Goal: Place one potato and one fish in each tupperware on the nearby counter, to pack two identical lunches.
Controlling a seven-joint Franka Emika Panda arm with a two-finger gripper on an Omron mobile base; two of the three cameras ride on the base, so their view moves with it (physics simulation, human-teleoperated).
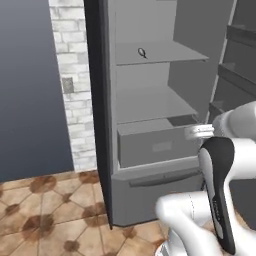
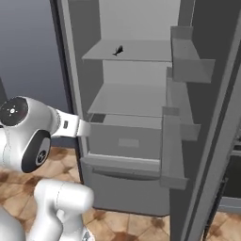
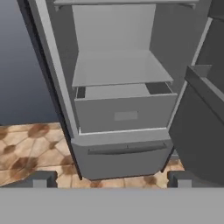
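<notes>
Nearest the hand camera, the gripper [image 3: 109, 179] stands with its jaws wide apart and nothing between them, aimed at the open grey fridge [image 3: 118, 144]. Beyond the finger tips [image 3: 41, 179] lies the brown patterned tile floor [image 3: 30, 144], then the fridge's bottom drawer front [image 3: 124, 155] and the crisper drawer [image 3: 124, 111] above it. In the base views, a small dark fish [image 2: 117, 50] rests on the upper shelf [image 2: 141, 52], well apart from the gripper.

I'm facing a tall grey fridge [image 1: 150, 130] with its door [image 2: 207, 141] swung open to the right. Grey shelves [image 3: 118, 68] sit above a drawer [image 3: 124, 113]. A white brick wall [image 1: 75, 85] stands left of it, over brown patterned floor tiles [image 1: 45, 210].
</notes>
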